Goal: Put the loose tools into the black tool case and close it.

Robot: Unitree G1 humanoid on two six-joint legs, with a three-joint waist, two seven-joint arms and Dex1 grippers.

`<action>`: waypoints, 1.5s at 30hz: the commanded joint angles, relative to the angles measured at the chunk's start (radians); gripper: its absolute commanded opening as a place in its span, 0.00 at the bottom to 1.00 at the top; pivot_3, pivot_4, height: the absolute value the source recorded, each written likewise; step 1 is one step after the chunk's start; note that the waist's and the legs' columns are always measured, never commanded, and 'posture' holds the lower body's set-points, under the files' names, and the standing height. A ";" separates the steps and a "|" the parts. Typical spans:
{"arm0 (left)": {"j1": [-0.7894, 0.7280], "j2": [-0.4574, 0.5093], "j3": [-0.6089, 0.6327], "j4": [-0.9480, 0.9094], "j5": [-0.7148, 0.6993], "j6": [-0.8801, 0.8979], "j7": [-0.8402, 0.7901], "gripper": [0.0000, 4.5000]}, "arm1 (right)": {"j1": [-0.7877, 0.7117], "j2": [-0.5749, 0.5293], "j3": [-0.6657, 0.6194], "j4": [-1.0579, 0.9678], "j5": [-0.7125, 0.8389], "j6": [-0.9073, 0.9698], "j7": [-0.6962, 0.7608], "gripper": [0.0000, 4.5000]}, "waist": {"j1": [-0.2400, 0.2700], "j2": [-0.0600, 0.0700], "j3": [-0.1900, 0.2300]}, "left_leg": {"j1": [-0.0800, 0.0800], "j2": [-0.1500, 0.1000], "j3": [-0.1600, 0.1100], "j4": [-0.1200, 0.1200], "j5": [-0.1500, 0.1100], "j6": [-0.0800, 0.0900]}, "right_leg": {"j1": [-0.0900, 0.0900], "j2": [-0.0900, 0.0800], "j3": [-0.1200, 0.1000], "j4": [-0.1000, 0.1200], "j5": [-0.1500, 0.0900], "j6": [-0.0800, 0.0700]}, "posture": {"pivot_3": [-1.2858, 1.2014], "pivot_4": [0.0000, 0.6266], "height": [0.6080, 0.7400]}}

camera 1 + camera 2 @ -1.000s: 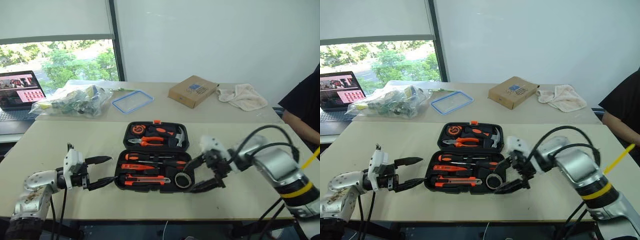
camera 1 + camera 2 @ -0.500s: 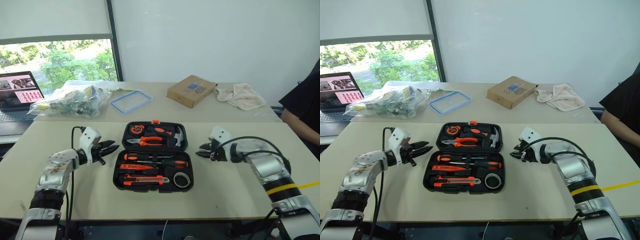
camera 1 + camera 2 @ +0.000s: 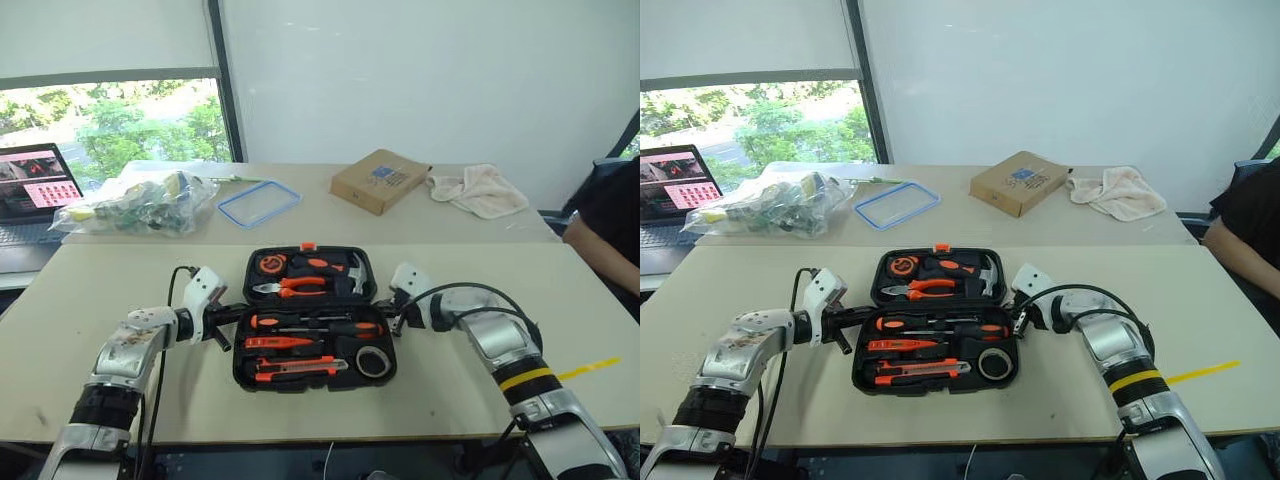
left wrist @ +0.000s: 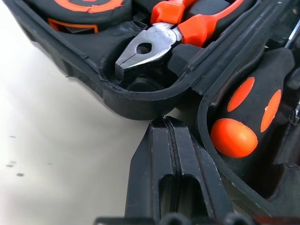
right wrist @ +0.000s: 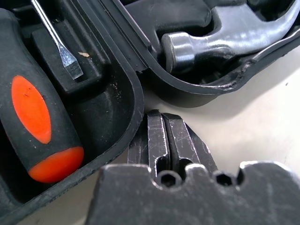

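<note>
While the black tool case (image 3: 312, 318) lies open near the tabletop's front edge — screwdrivers (image 3: 312, 324), utility knife (image 3: 298, 367) and tape roll (image 3: 372, 361) in its front half — the left gripper (image 4: 166, 125) noses against the case's left side at the hinge, fingers pressed together. At the right side, the right gripper (image 5: 161, 119) does likewise — fingers together, holding nothing.

An office or lab room: plain white wall (image 3: 420, 70), big window (image 3: 110, 125), two pale tables (image 3: 480, 270), an open laptop (image 3: 35, 190).
</note>
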 commanded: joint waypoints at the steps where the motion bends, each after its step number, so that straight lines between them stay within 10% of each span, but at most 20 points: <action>1: 0.030 0.002 -0.014 -0.093 -0.031 0.009 -0.030 0.00 | 0.023 -0.001 0.008 -0.152 0.038 0.066 0.038 0.02 | 0.000 0.000 0.000 | 0.000 0.000 0.000 0.000 0.000 0.000 | 0.000 0.000 0.000 0.000 0.000 0.000 | 0.52 0.24 1.00; 12: 0.166 0.058 0.131 -0.160 -0.098 0.075 0.019 0.00 | 0.102 -0.113 -0.080 -0.263 0.070 0.152 0.068 0.02 | 0.001 0.000 0.000 | 0.001 0.000 0.000 -0.001 0.000 0.000 | 0.000 0.000 0.000 0.000 -0.001 0.000 | 0.52 0.24 1.00; 16: 0.193 0.153 0.166 -0.149 -0.111 0.164 -0.006 0.15 | 0.091 -0.195 -0.140 -0.284 0.160 0.221 0.148 0.31 | 0.008 0.001 0.001 | 0.001 0.000 -0.004 0.000 0.000 0.000 | 0.000 0.000 0.001 0.001 -0.001 0.000 | 0.52 0.24 1.00; 25: -0.031 0.199 0.205 -0.128 -0.222 0.488 0.070 0.85 | -0.118 -0.121 -0.204 -0.262 0.334 0.745 0.033 0.99 | 0.013 0.000 0.002 | 0.001 0.000 -0.008 0.003 0.000 0.000 | 0.000 0.000 0.002 0.002 0.000 -0.001 | 0.52 0.24 1.00; 27: -0.083 0.189 0.189 -0.124 -0.239 0.555 0.087 0.99 | -0.186 -0.093 -0.193 -0.214 0.332 0.817 -0.011 1.00 | 0.013 0.000 0.002 | 0.001 -0.001 -0.009 0.003 0.000 0.000 | 0.000 0.000 0.002 0.003 0.001 -0.002 | 0.52 0.24 1.00; 43: -0.200 0.121 0.049 -0.093 -0.208 0.677 0.199 0.99 | -0.350 0.014 -0.045 0.113 0.214 0.759 -0.159 1.00 | -0.001 0.000 0.002 | -0.001 -0.003 -0.002 -0.001 0.001 -0.001 | -0.002 0.001 0.000 0.002 0.000 -0.001 | 0.52 0.24 1.00; 45: -0.198 0.123 0.045 -0.095 -0.207 0.685 0.206 1.00 | -0.349 0.016 -0.039 0.132 0.202 0.753 -0.167 0.89 | -0.006 0.000 0.002 | -0.001 -0.003 -0.002 -0.001 0.001 -0.002 | -0.001 0.001 0.000 0.002 0.000 -0.001 | 0.52 0.24 1.00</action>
